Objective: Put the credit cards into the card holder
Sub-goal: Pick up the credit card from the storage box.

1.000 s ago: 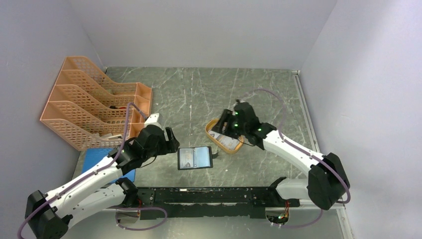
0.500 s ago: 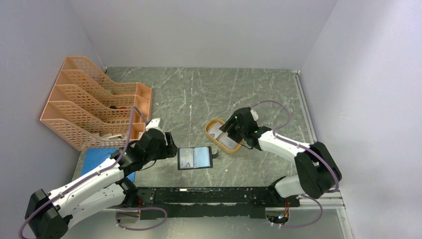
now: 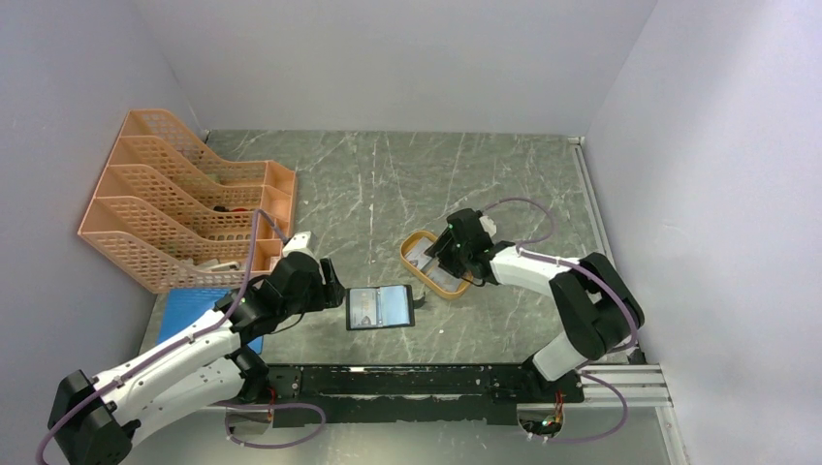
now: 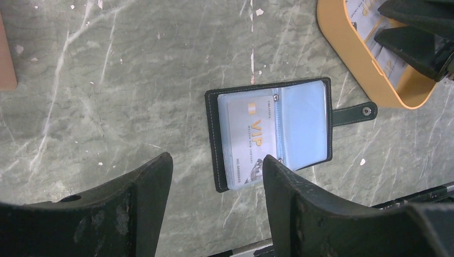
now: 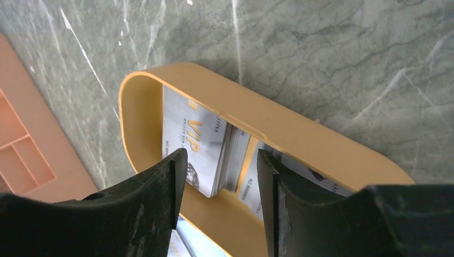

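two wide claws: left claw (image 4: 214,163) beside card holder (image 4: 302,123), right claw (image 5: 217,155) seemingly astride 'vip' credit cards (image 5: 198,134)

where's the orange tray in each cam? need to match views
Top external: orange tray right of centre, under the right claw.
Left wrist: top-right corner, partly cropped.
Right wrist: mid-frame, running diagonally.
Shared landmark: the right claw, fingers apart over the credit cards in the tray, shows in all three.
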